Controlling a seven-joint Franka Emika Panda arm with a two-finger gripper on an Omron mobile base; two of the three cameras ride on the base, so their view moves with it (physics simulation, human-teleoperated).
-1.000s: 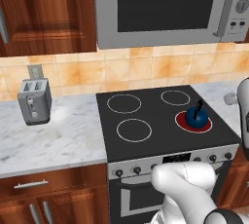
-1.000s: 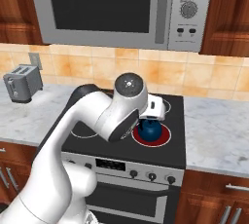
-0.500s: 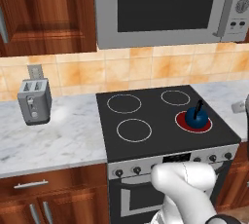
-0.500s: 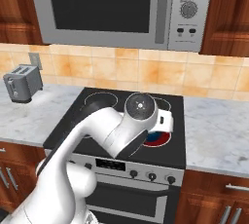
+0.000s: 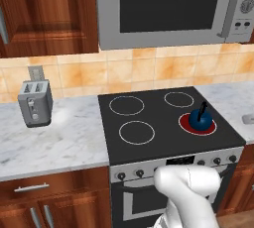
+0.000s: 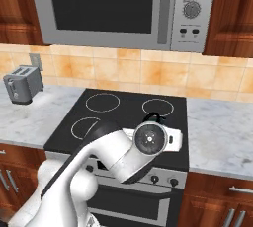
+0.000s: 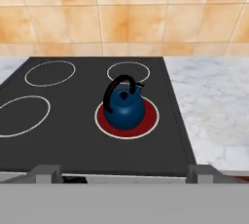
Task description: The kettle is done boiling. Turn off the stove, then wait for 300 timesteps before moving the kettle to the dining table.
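Stove [image 5: 163,123]: black glass top, four rings; the ring at 4 o'clock glows red, so the heat is judged still on. Risk: lifting anything before the knob is turned.
Knob row [image 5: 173,167]: runs along the front edge, partly hidden by the arm. Risk: turning the wrong knob leaves the red ring lit.
Kettle [image 7: 124,106]: upright, centred on the glowing ring, handle arched above it. Risk: a nudge from the arm slides it off the ring.
Gripper [image 7: 124,173]: fingers spread wide, holding nothing, low before the front edge, well apart from the kettle. Risk: skipping the wait.
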